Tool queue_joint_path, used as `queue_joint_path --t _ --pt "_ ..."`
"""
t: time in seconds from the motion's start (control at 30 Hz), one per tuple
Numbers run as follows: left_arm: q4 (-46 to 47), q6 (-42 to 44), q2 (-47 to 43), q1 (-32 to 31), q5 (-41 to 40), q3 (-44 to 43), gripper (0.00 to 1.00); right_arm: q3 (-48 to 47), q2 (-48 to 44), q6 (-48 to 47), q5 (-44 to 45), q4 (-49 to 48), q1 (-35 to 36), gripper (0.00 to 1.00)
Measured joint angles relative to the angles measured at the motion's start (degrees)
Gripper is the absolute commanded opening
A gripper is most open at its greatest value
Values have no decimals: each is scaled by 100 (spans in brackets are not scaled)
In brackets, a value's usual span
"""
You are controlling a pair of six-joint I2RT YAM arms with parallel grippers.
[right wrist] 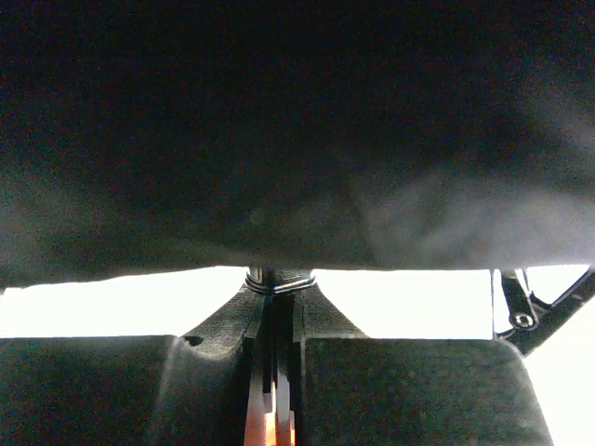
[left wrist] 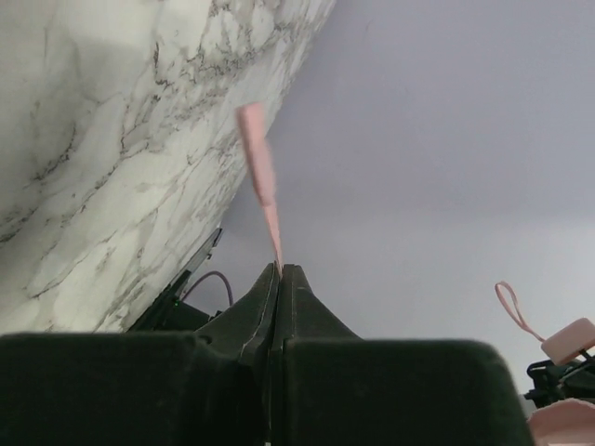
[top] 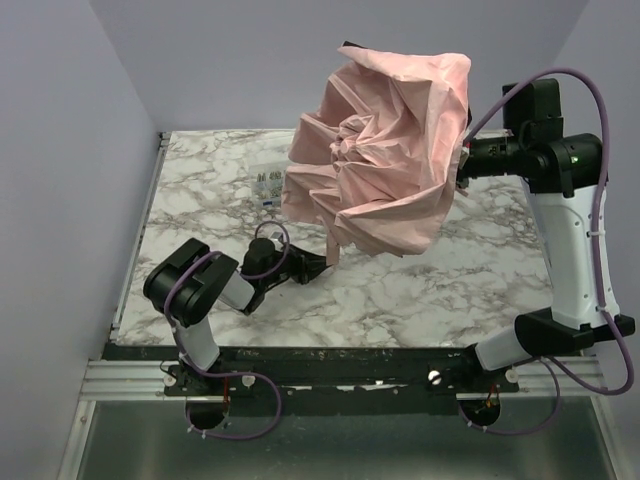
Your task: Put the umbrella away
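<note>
The pale pink fabric compact umbrella [top: 380, 150] hangs in the air over the far right part of the marble worktop [top: 450, 290]. Its canopy is spread but crumpled in loose folds and tipped on its side. A narrow pink strap [top: 331, 245] runs down from its lower edge toward the worktop's middle.

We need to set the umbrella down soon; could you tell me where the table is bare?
Bare marble lies along the table's near edge, between the left gripper and the right arm, and in the far left corner beside the small gadget. The middle and far right are crowded by the spread umbrella held in the right gripper.
</note>
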State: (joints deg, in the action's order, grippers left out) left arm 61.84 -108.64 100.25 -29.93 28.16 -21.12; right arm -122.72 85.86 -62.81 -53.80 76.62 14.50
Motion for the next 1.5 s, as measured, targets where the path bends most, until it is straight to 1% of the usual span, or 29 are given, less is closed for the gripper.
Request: queue_joint_path --t 0.17,0.27,0.33,0.43,0.5,0.63,0.73,0.87,0.97,1.1,1.33,1.5 --pt "197 22 168 227 179 -195 0 -2 -46 -57 -190 214 0 0" --pt "168 76 175 501 317 -595 0 42 -125 -72 -286 348 2 0" --pt "-24 173 122 647 400 -901 0 125 -247 -63 -317 393 46 0" --pt "-492 393 -2 841 546 -1440 0 258 -496 11 -334 433 236 0" --pt "-815 546 -9 977 691 -1821 0 372 -660 90 -339 446 496 0" --pt "-1814 1088 -4 1303 1049 -2782 0 743 -944 203 -144 459 1121 0" --pt "-2422 1530 -4 1547 1274 -3381 0 981 -1021 245 212 514 1294 0" --pt "-3167 2100 -72 1786 1486 -3764 0 979 -988 326 979 590 1294 0" --pt "-3718 2542 -243 1906 1561 -3735 0 756 -968 485 1563 535 1294 0" --pt "-3936 2863 -457 1937 1598 -3324 0 367 -968 798 2105 236 1281 0" --pt "-4028 3069 -667 1912 1611 -2039 0 131 -942 1128 2446 -129 1209 0" --pt "-4100 3132 -872 1766 1626 -1700 0 240 -863 1331 2616 -334 1204 0"
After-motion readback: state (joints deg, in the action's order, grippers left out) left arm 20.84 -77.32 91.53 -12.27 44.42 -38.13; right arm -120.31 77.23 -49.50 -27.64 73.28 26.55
